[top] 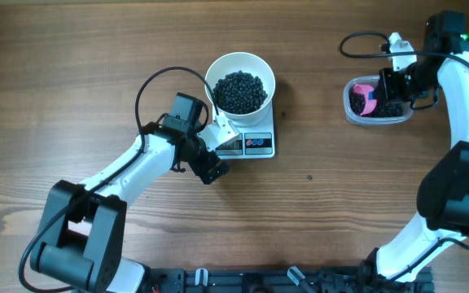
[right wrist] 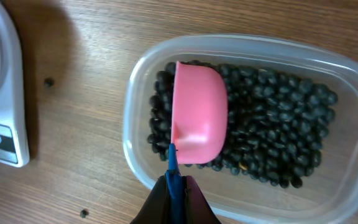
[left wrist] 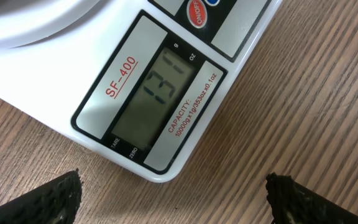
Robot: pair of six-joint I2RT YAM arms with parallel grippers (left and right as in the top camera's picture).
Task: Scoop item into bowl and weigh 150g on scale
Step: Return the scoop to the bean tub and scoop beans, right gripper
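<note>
Left gripper (left wrist: 176, 198) gapes before scale (left wrist: 124, 76), display end pointing at it.

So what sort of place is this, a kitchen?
Probably a robot test bench, not a kitchen: two robot arms at a wooden table, with a scale, a bowl of black beans and a tub.

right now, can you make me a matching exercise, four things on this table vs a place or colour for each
1. bowl
2. scoop
3. tub
4. scale

a. pink, inside the tub
b. clear plastic, far right in the overhead view
c. flat, under the bowl
d. white, round, holding beans, on the scale

Pairs: 1-d, 2-a, 3-b, 4-c
</note>
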